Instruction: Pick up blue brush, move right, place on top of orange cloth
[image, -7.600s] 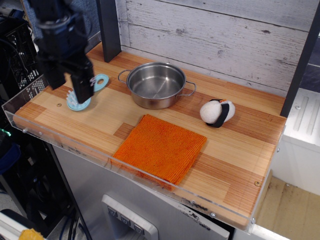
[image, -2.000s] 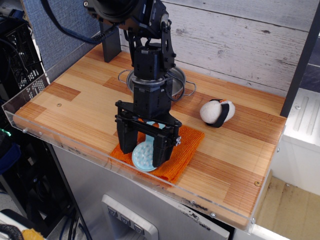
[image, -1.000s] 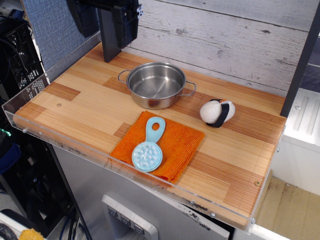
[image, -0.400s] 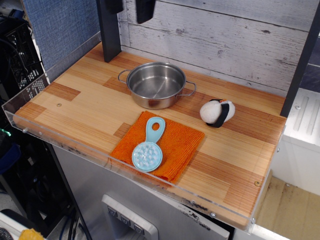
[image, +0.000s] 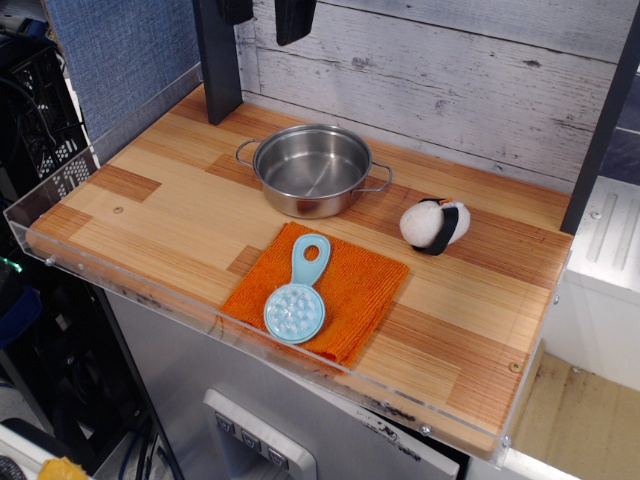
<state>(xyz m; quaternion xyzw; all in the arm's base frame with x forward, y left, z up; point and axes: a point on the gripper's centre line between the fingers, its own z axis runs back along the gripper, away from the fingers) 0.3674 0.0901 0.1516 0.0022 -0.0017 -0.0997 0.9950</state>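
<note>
In the one view, only two dark fingertips of the gripper (image: 265, 15) show at the top edge, apart from each other and holding nothing. Far below it and a little to the right, the brush (image: 297, 296) lies flat on the cloth (image: 355, 285), bristles up, handle pointing toward the pot (image: 311, 168). The brush looks light, stiff and smooth plastic; I judge the narrow handle near the oval hole the best place to grip. The cloth is soft and may shift.
</note>
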